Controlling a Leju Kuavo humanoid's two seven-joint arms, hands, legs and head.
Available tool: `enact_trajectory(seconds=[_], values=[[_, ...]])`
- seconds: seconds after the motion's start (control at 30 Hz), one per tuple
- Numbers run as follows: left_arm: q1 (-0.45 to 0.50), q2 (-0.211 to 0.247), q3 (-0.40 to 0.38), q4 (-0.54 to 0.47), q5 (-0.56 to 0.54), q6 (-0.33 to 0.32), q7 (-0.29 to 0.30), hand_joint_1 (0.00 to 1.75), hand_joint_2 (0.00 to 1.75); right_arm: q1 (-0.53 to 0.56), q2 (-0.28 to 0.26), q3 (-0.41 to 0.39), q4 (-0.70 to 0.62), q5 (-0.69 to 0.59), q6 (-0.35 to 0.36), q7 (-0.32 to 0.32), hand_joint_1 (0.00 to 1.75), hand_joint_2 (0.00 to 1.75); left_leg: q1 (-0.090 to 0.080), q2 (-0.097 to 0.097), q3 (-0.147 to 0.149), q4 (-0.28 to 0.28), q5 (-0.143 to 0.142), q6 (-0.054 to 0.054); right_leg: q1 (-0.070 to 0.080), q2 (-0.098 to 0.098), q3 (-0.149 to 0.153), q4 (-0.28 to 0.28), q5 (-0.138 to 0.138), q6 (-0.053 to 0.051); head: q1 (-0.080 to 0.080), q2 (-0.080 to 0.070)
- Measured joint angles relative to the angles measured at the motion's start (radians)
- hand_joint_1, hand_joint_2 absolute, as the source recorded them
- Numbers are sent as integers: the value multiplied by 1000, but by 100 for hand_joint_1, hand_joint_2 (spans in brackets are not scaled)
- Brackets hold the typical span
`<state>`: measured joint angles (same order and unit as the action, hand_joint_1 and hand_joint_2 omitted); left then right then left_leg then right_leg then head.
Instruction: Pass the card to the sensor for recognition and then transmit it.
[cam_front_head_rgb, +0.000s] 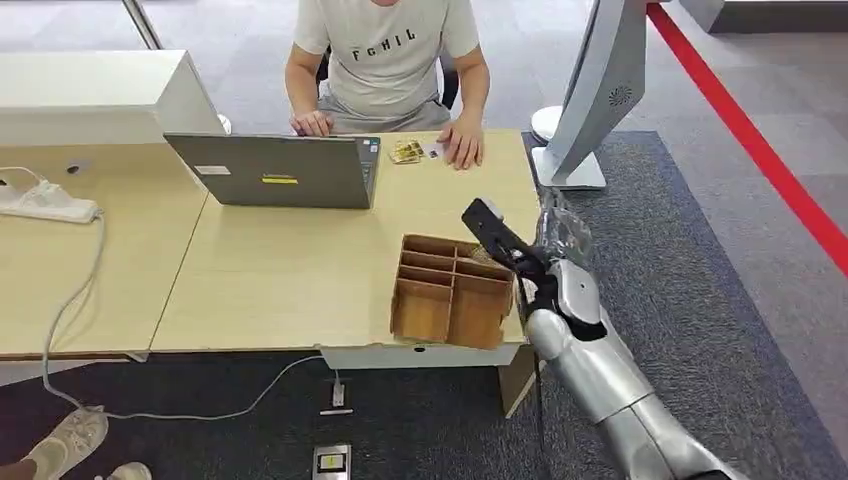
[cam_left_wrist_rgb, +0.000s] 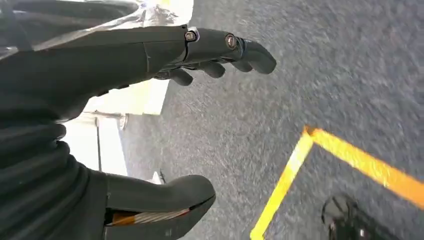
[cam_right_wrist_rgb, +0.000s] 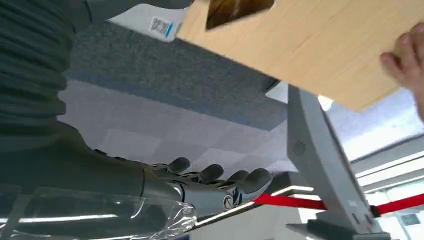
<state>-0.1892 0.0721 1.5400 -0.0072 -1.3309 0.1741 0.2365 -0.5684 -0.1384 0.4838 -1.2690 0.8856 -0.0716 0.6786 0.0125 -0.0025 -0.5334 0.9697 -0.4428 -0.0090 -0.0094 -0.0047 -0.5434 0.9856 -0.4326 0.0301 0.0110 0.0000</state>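
A small white card (cam_front_head_rgb: 432, 150) lies on the far edge of the wooden table (cam_front_head_rgb: 290, 260), next to a seated person's hand (cam_front_head_rgb: 463, 145). The tall grey sensor stand (cam_front_head_rgb: 600, 90) rises from the carpet just past the table's right end; its slanted panel (cam_right_wrist_rgb: 320, 160) is close in the right wrist view. My right hand (cam_front_head_rgb: 555, 250) hovers at the table's right edge beside a partitioned wooden box (cam_front_head_rgb: 450, 290), fingers (cam_right_wrist_rgb: 220, 180) stretched out, holding nothing. My left hand (cam_left_wrist_rgb: 150, 100) hangs over the carpet, fingers (cam_left_wrist_rgb: 235, 47) and thumb apart, nothing in it.
A grey laptop (cam_front_head_rgb: 280, 170) stands open in front of the person. Gold-coloured items (cam_front_head_rgb: 405, 152) lie beside the card. A white power strip (cam_front_head_rgb: 45, 205) and its cable sit at the left. A red belt is stretched above the floor on the right, and a yellow line (cam_left_wrist_rgb: 350, 155) marks the carpet.
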Motion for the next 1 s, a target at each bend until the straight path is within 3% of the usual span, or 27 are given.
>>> enact_trajectory(seconds=[0.1, 0.3, 0.77, 1.0], values=[[2, 21, 0, 0, -44, -63, -8, 0, 175, 22, -34, -69, -73, 63, 76, 15, 0, 175, 0, 0, 0, 0, 0, 0, 0, 0, 0, 0, 0, 0, -1, 0], [2, 54, 0, 0, -100, -98, -15, 0, 175, 45, -89, -150, -162, 58, 98, 16, 0, 175, 0, 0, 0, 0, 0, 0, 0, 0, 0, 0, 0, 0, -1, 0], [0, 84, 0, 0, -134, -131, -24, 0, 175, 94, -102, -141, -200, -118, 133, 8, 0, 175, 0, 0, -1, 0, 0, 0, 0, 0, 0, 1, 0, 0, -1, 0], [-2, 86, 0, 0, -134, -131, -25, 0, 175, 113, -98, -125, -199, -133, 132, -5, 0, 175, 0, 0, -1, -1, 0, 0, 0, 0, 0, 1, 0, 0, -1, 0]])
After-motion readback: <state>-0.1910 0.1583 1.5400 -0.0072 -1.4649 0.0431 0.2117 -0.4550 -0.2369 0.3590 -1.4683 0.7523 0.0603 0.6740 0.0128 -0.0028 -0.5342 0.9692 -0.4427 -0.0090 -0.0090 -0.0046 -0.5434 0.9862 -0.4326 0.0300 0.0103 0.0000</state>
